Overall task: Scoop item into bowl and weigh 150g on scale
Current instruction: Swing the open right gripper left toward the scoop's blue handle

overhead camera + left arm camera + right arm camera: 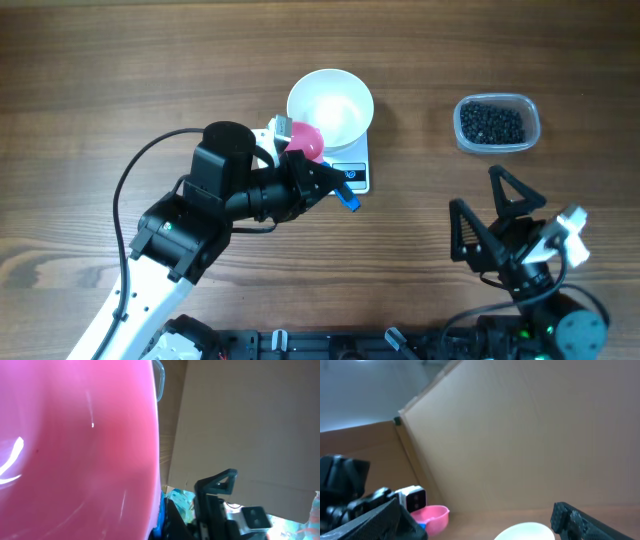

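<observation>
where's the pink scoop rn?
Overhead view, centre of the table: the pink scoop is held in the left gripper, at the near-left rim of the white bowl that sits on the scale.

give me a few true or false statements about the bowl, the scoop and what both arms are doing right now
1. The white bowl sits on the scale. True.
2. The bowl is full of black beads. False: its inside looks bare white; the beads lie in the clear tub, off to the side.
3. The left end effector holds a pink scoop at the bowl's rim. True.
4. The right end effector is shut on the tub. False: it is open, empty and apart from the tub.
</observation>
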You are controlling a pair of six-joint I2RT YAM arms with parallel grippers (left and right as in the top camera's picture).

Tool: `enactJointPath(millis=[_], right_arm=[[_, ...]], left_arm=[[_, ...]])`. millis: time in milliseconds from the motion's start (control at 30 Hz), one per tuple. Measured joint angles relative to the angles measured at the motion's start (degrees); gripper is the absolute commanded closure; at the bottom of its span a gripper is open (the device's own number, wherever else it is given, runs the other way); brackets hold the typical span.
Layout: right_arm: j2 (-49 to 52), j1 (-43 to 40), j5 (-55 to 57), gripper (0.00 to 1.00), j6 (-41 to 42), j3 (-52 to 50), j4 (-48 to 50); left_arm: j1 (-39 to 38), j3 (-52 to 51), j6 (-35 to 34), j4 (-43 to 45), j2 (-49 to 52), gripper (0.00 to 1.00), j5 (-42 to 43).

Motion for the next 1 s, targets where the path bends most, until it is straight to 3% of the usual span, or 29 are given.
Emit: enactJointPath(millis=[267,400,533,633,800,1000], right_arm=[[18.1,0.0,-6.5,0.00,-1.3,18.8,-18.7],[24.9,0.0,-10.3,0.00,3.1,20.6,-18.6],[28.6,0.0,-15.0,0.00,16.5,20.6,-19.8],[30.8,0.0,-18.3,0.00,22.1,20.6,-19.8],[33.4,0.1,-26.4,0.00,26.0,20.6,-14.8],[33.4,2.5,-31.4,0.00,28.6,20.7,-16.5]], left_arm=[[0.0,0.0,0.0,0.0,0.0,0.96,0.0],[0.0,0.0,0.0,0.0,0.0,0.96,-0.1],[0.0,0.0,0.0,0.0,0.0,0.96,-0.2],[0.0,0.0,0.0,0.0,0.0,0.96,-0.2],[0.0,0.0,0.0,0.0,0.0,0.96,-0.2],[0.0,0.0,0.0,0.0,0.0,0.96,-0.2]])
